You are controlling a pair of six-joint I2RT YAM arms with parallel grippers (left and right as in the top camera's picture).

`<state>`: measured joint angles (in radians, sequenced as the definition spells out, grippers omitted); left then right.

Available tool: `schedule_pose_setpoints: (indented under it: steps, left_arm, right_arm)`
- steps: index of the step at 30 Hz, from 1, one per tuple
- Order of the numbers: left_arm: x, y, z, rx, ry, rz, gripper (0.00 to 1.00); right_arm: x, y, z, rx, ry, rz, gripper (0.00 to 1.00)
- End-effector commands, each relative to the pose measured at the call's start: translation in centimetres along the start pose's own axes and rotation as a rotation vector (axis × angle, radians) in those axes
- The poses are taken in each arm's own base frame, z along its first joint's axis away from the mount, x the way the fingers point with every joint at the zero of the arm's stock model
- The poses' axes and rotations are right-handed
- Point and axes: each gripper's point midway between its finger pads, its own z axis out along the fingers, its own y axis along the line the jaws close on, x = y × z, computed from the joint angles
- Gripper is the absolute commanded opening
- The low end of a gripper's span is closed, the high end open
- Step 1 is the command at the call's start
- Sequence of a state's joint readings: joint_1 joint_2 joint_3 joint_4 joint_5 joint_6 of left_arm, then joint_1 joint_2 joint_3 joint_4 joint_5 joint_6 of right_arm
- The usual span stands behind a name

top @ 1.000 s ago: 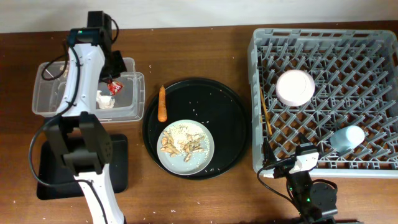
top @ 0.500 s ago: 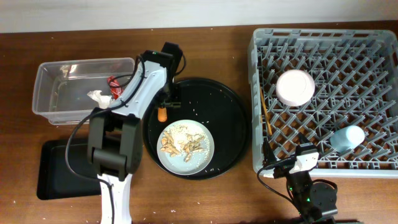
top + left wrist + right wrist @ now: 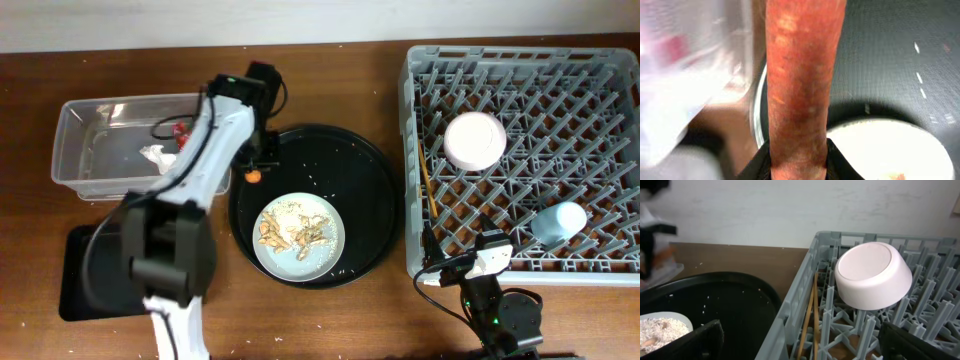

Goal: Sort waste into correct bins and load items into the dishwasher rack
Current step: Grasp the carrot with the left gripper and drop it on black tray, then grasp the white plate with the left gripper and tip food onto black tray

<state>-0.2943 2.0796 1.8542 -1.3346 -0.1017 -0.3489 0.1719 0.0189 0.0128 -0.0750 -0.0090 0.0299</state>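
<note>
- The left gripper [image 3: 799, 162] is clamped on the carrot [image 3: 800, 75]. In the left wrist view its dark fingers [image 3: 756, 164] press the root from both sides at the bottom edge, and the carrot runs up the middle of the frame and out at the top.
- The hold sits at one end, so the long free part could swing or slip. I would lift it straight and slowly, with the wrist level.
- In the overhead view only an orange stub shows, at centre left. It is over the left rim of the round black tray [image 3: 370, 200], between the clear tub [image 3: 100, 150] and the plate [image 3: 335, 255].
- The tub, at upper left, holds the red wrapper [image 3: 181, 129] and the tissue [image 3: 153, 155]. Judging by that, the carrot probably belongs in the shallow black tray [image 3: 80, 285] at lower left. Let go low over the tray floor so the carrot does not roll.
- The food scraps [image 3: 290, 230] lie on the plate, so keep the arm from sweeping across it.
- The right gripper [image 3: 807, 342] stands spread wide with nothing in it, at the lower edge of the rack [image 3: 520, 70]. The bowl [image 3: 474, 140], cup [image 3: 560, 222] and chopsticks [image 3: 425, 195] are in the rack.
- The left arm covers most of the carrot and part of the shallow tray from above.
- The carrot's upper tip is cut off in the wrist view, and the tub is only a blur at that frame's upper left.
- I cannot tell whether the carrot is clear of the tray surface.
</note>
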Motion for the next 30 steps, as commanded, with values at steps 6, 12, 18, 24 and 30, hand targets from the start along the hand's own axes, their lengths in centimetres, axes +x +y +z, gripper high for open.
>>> schedule_pose_setpoints:
  steps: [6, 12, 18, 24, 30]
  left_arm:
    - [10.1, 13.5, -6.2, -0.234, 0.124, -0.547, 0.0]
    - [15.9, 18.0, 3.1, -0.051, 0.177, -0.936, 0.02]
    - [16.2, 17.1, 6.3, 0.124, 0.182, -0.989, 0.49]
    - [11.7, 15.0, -1.5, 0.23, 0.024, -0.781, 0.58]
    - [10.5, -5.3, -2.1, 0.238, -0.175, 0.199, 0.55]
  right_arm:
    - [0.3, 0.3, 0.0, -0.014, 0.005, 0.011, 0.98]
    - [0.3, 0.3, 0.0, -0.014, 0.005, 0.011, 0.98]
    - [0.3, 0.3, 0.0, -0.014, 0.005, 0.011, 0.98]
    - [0.3, 0.3, 0.0, -0.014, 0.005, 0.011, 0.98]
    - [0.3, 0.3, 0.0, -0.014, 0.005, 0.011, 0.98]
